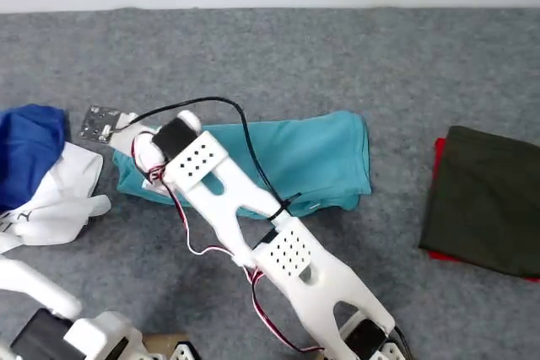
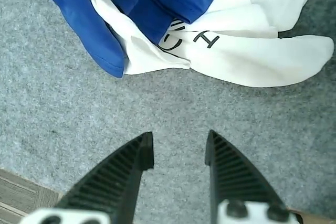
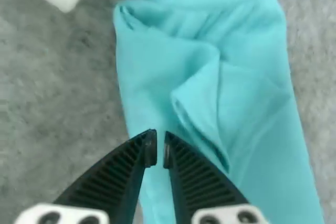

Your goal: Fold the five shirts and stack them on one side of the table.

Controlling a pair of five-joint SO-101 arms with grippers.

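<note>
The right arm (image 1: 283, 250) stretches out long from the near edge toward the far left, bent slightly at the elbow, the right pincer (image 3: 157, 149) pointing down with jaws drawn almost together, while the left arm (image 1: 38, 284) sits folded low at the near left corner, the left pincer (image 2: 178, 153) held with jaws parted.

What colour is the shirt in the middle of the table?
The shirt is plain teal, a light blue-green; the right wrist view shows it best.
</note>
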